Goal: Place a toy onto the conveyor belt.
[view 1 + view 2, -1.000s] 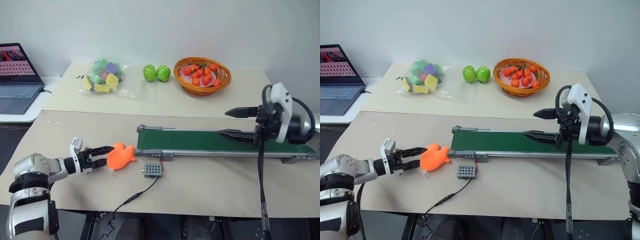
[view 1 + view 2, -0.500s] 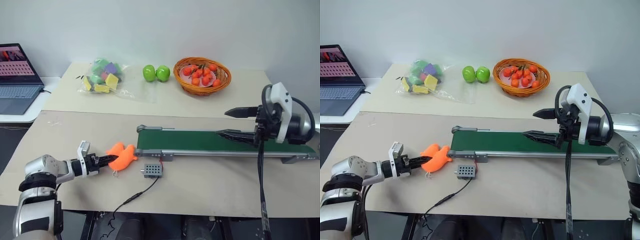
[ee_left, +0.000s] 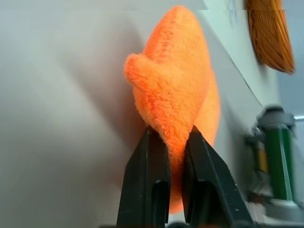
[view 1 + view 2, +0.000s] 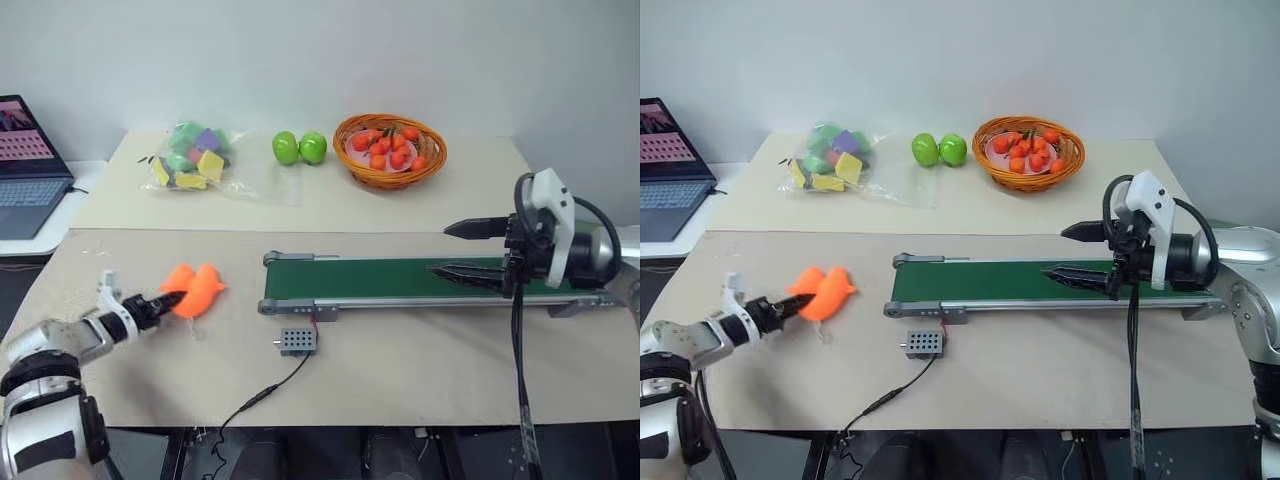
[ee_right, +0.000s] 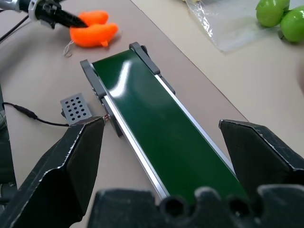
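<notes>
The orange toy is at the left of the brown table, a short way left of the conveyor belt's near end. My left gripper is shut on its tail-side edge, and both black fingers pinch the plush. I cannot tell whether the toy rests on the table or hangs just above it. The dark green conveyor belt runs across the middle of the table. My right gripper hovers open over the belt's right half, with nothing between its fingers.
A small grey perforated box with a cable lies just in front of the belt's left end. At the back are a bag of foam blocks, two green apples and a basket of orange fruits. A laptop stands at the far left.
My left gripper has closed on the toy and drawn it left, away from the belt's end. The camera view has shifted slightly. The right arm has stayed still.
</notes>
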### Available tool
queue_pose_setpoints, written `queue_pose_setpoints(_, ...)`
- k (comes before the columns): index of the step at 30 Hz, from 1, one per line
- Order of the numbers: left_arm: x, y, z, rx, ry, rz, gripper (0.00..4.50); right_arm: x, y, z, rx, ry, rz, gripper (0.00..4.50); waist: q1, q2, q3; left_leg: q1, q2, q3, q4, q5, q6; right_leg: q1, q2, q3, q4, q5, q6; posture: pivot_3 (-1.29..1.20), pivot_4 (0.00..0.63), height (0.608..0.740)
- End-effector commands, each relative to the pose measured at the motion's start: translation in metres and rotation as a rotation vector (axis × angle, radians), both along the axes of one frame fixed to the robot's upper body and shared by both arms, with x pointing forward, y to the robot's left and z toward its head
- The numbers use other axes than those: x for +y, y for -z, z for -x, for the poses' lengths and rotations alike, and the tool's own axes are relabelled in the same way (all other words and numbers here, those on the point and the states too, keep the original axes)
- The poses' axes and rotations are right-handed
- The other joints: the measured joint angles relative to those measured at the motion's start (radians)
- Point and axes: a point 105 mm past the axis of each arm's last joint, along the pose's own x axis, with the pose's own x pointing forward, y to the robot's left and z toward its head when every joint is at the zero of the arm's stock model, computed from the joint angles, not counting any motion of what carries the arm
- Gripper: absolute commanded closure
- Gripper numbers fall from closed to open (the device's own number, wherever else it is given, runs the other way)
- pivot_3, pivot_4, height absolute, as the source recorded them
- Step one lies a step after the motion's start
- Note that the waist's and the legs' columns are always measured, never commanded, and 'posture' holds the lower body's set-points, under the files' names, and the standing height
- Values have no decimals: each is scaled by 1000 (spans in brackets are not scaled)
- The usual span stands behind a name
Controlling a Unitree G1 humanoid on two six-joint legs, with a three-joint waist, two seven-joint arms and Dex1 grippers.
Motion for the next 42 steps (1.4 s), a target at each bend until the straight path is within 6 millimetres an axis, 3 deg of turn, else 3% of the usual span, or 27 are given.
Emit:
queue_pose_setpoints(1, -2, -58, -19, -219, -3, -43, 4182, 6, -10, 1, -39, -40, -16, 0, 8, -1, 1, -1, 0, 0, 0, 0, 0, 0, 0, -1, 0, 0, 0, 0, 150, 738)
queue_pose_setpoints(4, -25, -82, -25, -302, 69, -97, 4182, 9, -12, 0, -39, -52, -34, 0, 16, -2, 1, -2, -1, 0, 0, 1, -1, 0, 0, -1, -2, 0, 0, 0, 150, 738)
queue_pose_setpoints(8, -81, -102, -26, -415, 269, -273, 4182, 10, -10, -2, -34, -61, -30, 0, 18, -2, 1, -4, -1, 0, 0, 3, -5, 0, 0, -1, -6, 0, 0, 0, 150, 738)
queue_pose_setpoints(14, -131, -92, -18, -538, 497, -697, 4182, 11, -11, -2, -36, -64, -32, 0, 10, -2, 1, -5, -1, 0, -1, 3, -5, -1, 0, -1, -8, 0, 0, 0, 150, 738)
queue_pose_setpoints(25, -169, -91, -25, -973, 645, -1360, 4182, 10, -11, 0, -46, -57, -35, 0, 22, -2, 1, -5, -1, 0, 0, 0, -1, -1, 0, -1, -9, 0, 0, 0, 150, 738)
queue_pose_setpoints(30, -185, -93, -19, -1191, 670, -1544, 4182, 11, -12, 1, -48, -64, -42, 0, 26, -2, 1, -6, -1, 0, 0, 0, -1, -1, 0, -2, -9, 0, 0, 0, 150, 738)
queue_pose_setpoints(36, -194, -92, -14, -1389, 660, -1709, 4182, 14, -14, 3, -38, -89, -61, 0, 26, -2, 1, -6, -1, 0, 0, 0, -1, -1, 0, -2, -9, 0, 0, 0, 150, 738)
queue_pose_setpoints(42, -203, -99, -8, -1546, 501, -1685, 4182, 15, -14, 4, -33, -95, -59, 0, 26, -2, 1, -6, -1, 0, 0, 0, -1, -1, 0, -2, -9, 1, 1, 0, 150, 738)
